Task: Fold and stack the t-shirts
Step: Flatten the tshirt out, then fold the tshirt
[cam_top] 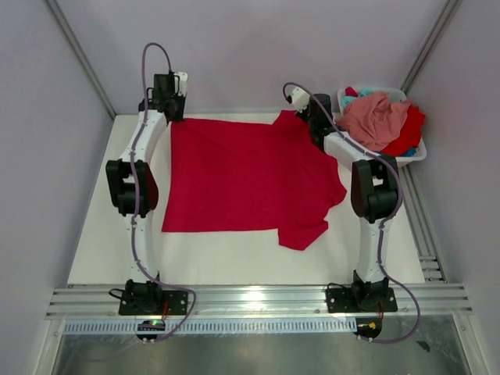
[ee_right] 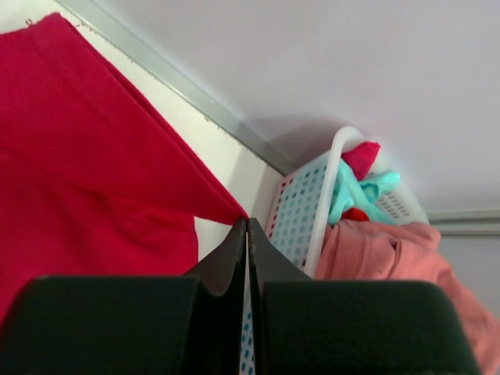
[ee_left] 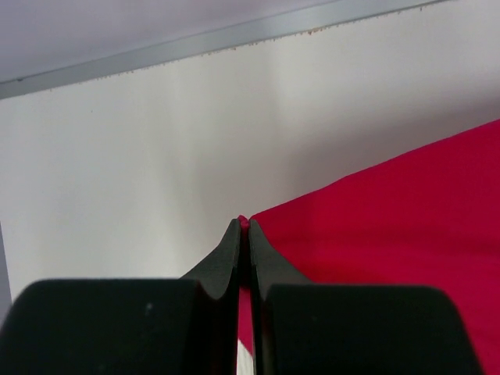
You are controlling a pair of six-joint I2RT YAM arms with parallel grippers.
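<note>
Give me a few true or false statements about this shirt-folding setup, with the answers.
1. The red t-shirt lies spread out on the table. True.
2. The white basket stands at the table's far left corner. False: it stands at the far right.
3. The left end effector and the right end effector are open. False: both are shut, each pinching the red t-shirt's far edge.
4. A salmon pink t-shirt lies on top in the basket. True.
</note>
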